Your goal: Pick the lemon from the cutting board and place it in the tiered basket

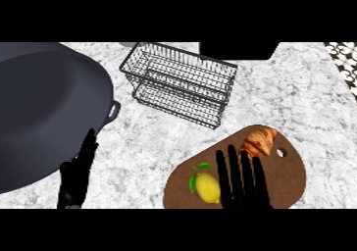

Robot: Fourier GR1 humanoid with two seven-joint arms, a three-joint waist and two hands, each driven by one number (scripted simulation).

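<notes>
1. A kitchen, seen from above: a white, grey-veined marble counter (pixel 297 88) fills the view.
2. Cookware: a large dark pan (pixel 37 112) with a loop handle sits at the counter's left.
3. Storage: a black wire tiered basket (pixel 180 83) stands toward the far edge.
4. Food: a wooden board (pixel 290 179) carries a leafy lemon (pixel 207 187) and a croissant (pixel 260 141).
5. Patterned black-and-white tiles (pixel 348 56) show at the upper right, beside the counter's edge.

No legible txt anywhere.
</notes>
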